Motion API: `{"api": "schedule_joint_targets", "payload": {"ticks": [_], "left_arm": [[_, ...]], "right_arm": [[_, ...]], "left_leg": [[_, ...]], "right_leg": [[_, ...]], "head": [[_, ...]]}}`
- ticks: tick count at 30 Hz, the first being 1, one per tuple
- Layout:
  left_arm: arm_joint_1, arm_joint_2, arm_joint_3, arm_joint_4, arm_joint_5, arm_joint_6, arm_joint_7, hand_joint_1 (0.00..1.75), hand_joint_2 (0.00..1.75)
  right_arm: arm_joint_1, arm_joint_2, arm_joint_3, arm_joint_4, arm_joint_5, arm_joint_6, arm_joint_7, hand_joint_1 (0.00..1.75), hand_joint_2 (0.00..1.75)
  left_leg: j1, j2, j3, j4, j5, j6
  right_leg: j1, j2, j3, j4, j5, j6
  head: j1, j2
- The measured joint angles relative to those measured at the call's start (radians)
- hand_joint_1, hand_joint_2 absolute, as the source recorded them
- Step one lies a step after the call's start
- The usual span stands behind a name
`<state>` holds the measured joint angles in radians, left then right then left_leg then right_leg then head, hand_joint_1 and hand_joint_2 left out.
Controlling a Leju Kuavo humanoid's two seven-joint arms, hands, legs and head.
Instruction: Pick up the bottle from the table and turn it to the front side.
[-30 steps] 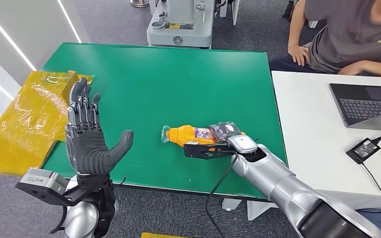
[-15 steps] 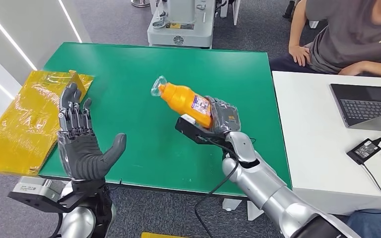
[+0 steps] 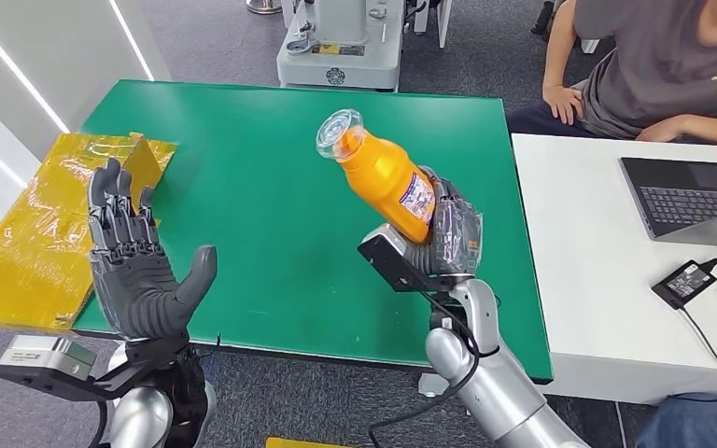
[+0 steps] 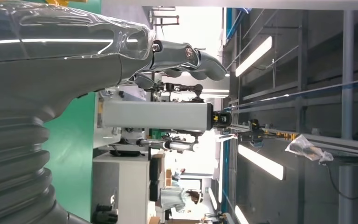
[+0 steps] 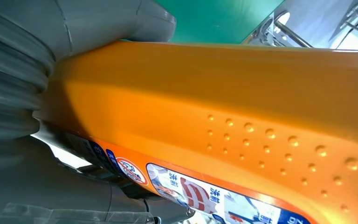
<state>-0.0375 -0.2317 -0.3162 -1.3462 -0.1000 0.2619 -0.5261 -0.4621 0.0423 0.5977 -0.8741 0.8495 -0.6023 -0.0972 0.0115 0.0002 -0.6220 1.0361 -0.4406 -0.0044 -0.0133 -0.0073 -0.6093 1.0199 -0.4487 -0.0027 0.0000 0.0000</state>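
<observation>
Bottle: orange bottle (image 3: 385,177) with a clear cap, held up off the green tabletop (image 3: 280,168), tilted so the cap points up and away from the robot, toward the far left.
Bottle label: a printed label runs along the side facing right in the head view; the right wrist view shows the same label (image 5: 205,191) below a patch of raised dots on the orange body.
Right hand: the right hand (image 3: 448,229) is wrapped around the lower part of the bottle, fingers clamped on it; a thick grey thumb (image 5: 121,18) presses against the orange side.
Left hand: the left hand (image 3: 135,271) is raised near the tabletop's near left corner, palm turned toward the bottle, fingers spread and upright, holding nothing; well apart from the bottle.
Yellow wrap: a crinkled yellow sheet (image 3: 47,219) lies over the tabletop's left edge, behind the left hand.
White desk: a white desk (image 3: 597,271) stands just beside the tabletop on the right, carrying a laptop (image 3: 691,196) and a black power brick (image 3: 683,280) with its cable.
Person: a person (image 3: 653,65) in a grey shirt sits behind the white desk, one hand resting on a knee.
</observation>
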Motion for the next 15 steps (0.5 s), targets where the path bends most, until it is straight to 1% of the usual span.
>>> {"api": "schedule_joint_targets", "payload": {"ticks": [3, 8, 12, 15], "left_arm": [[0.0, -0.001, 0.003, 0.0, 0.006, 0.0, 0.0, 0.0, 1.75], [-0.015, -0.001, 0.004, 0.0, 0.021, -0.003, 0.002, 0.0, 1.75], [-0.052, -0.001, 0.002, 0.005, 0.026, -0.03, 0.003, 0.0, 1.75], [-0.094, 0.001, -0.006, 0.018, 0.018, -0.054, 0.004, 0.0, 1.75]], "right_arm": [[0.015, 0.003, -0.014, -0.015, -0.004, -0.007, -0.017, 1.75, 1.75], [0.034, 0.018, -0.028, -0.021, -0.021, -0.032, -0.1, 1.75, 1.75], [0.048, 0.035, -0.028, -0.02, -0.029, -0.031, -0.159, 1.75, 1.75], [0.05, 0.048, -0.028, -0.019, -0.029, -0.026, -0.191, 1.75, 1.75]], "left_leg": [[0.0, 0.0, 0.0, 0.0, 0.0, 0.0], [0.0, 0.0, 0.0, 0.0, 0.0, 0.0], [0.0, 0.0, 0.0, 0.0, 0.0, 0.0], [0.0, 0.0, 0.0, 0.0, 0.0, 0.0]], "right_leg": [[0.0, 0.0, 0.0, 0.0, 0.0, 0.0], [0.0, 0.0, 0.0, 0.0, 0.0, 0.0], [0.0, 0.0, 0.0, 0.0, 0.0, 0.0], [0.0, 0.0, -0.001, 0.0, 0.0, 0.0]], "head": [[0.0, 0.0], [0.0, 0.0], [0.0, 0.0], [0.0, 0.0]]}}
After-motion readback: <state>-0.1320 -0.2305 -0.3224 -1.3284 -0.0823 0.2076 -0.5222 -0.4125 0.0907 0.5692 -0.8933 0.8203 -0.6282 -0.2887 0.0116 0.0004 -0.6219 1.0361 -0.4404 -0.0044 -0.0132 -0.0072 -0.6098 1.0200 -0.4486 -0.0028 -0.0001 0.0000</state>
